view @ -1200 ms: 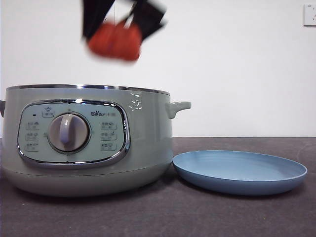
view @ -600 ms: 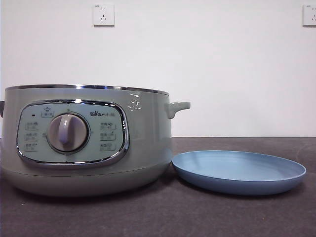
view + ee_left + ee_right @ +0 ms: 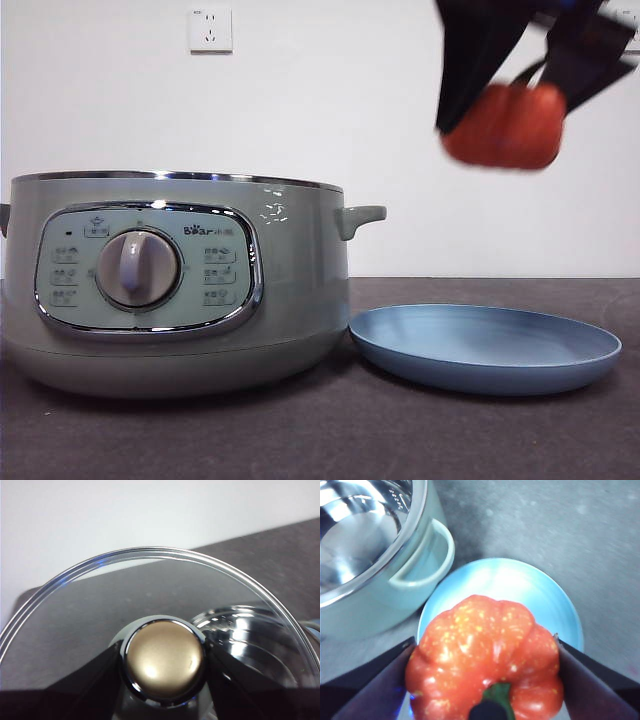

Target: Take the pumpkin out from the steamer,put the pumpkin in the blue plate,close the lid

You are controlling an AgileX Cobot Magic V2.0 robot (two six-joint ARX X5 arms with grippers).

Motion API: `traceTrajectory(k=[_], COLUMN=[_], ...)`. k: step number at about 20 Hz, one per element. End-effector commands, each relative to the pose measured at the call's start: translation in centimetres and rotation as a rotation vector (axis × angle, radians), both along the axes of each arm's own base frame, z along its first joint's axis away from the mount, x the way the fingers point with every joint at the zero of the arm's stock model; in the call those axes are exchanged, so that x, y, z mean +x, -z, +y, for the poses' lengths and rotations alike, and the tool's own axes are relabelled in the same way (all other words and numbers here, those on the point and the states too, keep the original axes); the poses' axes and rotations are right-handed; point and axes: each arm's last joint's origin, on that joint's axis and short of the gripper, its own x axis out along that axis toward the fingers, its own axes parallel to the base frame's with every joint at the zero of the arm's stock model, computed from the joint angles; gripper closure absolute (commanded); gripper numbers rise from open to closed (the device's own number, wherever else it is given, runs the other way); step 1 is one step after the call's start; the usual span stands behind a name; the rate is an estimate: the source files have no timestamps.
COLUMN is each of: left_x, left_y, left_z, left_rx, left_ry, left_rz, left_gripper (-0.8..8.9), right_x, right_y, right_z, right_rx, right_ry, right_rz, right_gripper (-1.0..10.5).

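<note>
My right gripper is shut on the orange-red pumpkin and holds it high in the air above the blue plate. In the right wrist view the pumpkin sits between my jaws with the plate right under it. The pale green steamer stands open to the left of the plate; its steel bowl looks empty. My left gripper is shut on the knob of the glass lid, out of the front view.
The dark table carries the steamer and the plate side by side, almost touching. The steamer's side handle juts toward the plate. Wall sockets sit on the white wall behind.
The pumpkin in my right gripper has gone from above the steamer, up out of view, and now hangs to the right above the blue plate.
</note>
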Motion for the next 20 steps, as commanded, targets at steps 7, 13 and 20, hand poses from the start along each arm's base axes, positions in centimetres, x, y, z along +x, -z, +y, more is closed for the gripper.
traceTrajectory(k=[7,13,20], left_x=[2.3,4.0,4.1], left_y=[-0.2,0.0,0.0], left_z=[-1.5,-2.5,-2.6], left_rx=[-0.012,-0.021,-0.022], left_ry=[0.072,0.118,0.121], left_rz=[0.021,0.039,0.041], left_gripper=[8.22,8.22,8.22], right_x=[5.2,7.2,7.1], right_y=[6.9,11.2,11.7], right_z=[0.2,0.4,0.4], right_rx=[-0.078,-0.053,-0.070], right_ry=[0.066,0.048,0.053], right_rz=[0.126,0.268,0.299], right_gripper=[9.5,7.8,3.4])
